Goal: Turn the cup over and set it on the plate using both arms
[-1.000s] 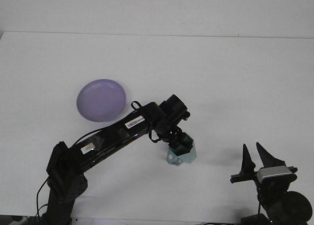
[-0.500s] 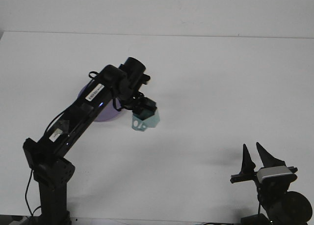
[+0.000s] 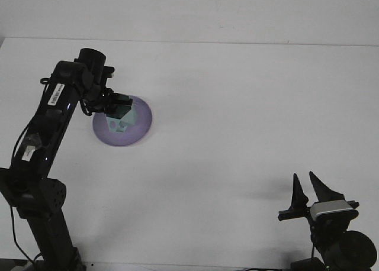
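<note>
The pale green cup (image 3: 121, 119) is held over the purple plate (image 3: 139, 126) at the left of the white table. My left gripper (image 3: 119, 109) is shut on the cup from above, and the arm reaches up from the lower left. The cup most likely hangs above the plate without touching it. My right gripper (image 3: 312, 188) stands at the lower right, far from the cup, with its two fingers spread open and nothing between them.
The white table (image 3: 237, 105) ends at a far edge against a pale wall. The left arm's base (image 3: 41, 206) stands at the lower left, the right arm's base at the bottom right corner.
The left arm has carried the cup from the table's lower middle up and to the left, until it is over the purple plate. The right arm has not moved.
</note>
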Robot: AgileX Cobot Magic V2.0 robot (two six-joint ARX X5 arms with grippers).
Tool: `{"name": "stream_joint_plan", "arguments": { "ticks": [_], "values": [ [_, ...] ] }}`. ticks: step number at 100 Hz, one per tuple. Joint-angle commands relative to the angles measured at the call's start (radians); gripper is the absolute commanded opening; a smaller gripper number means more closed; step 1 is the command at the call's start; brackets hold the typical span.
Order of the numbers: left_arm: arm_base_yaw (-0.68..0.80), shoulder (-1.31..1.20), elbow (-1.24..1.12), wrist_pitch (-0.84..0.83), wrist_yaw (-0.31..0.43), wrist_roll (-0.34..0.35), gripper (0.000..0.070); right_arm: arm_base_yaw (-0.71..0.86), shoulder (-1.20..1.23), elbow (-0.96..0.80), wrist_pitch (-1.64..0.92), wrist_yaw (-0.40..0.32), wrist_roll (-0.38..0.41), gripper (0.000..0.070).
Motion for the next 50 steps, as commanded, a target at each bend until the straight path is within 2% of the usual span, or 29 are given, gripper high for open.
{"name": "stream_joint_plan", "arguments": {
  "ticks": [1,50],
  "values": [
    [0.016,0.023,0.024,0.000,-0.006,0.014,0.0014,0.002,0.002,0.007,0.010,0.001,0.012,0.0251],
    [0.049,0.196,0.024,0.101,-0.006,0.014,0.0013,0.002,0.002,0.007,0.010,0.001,0.013,0.0251]
  ]
}}
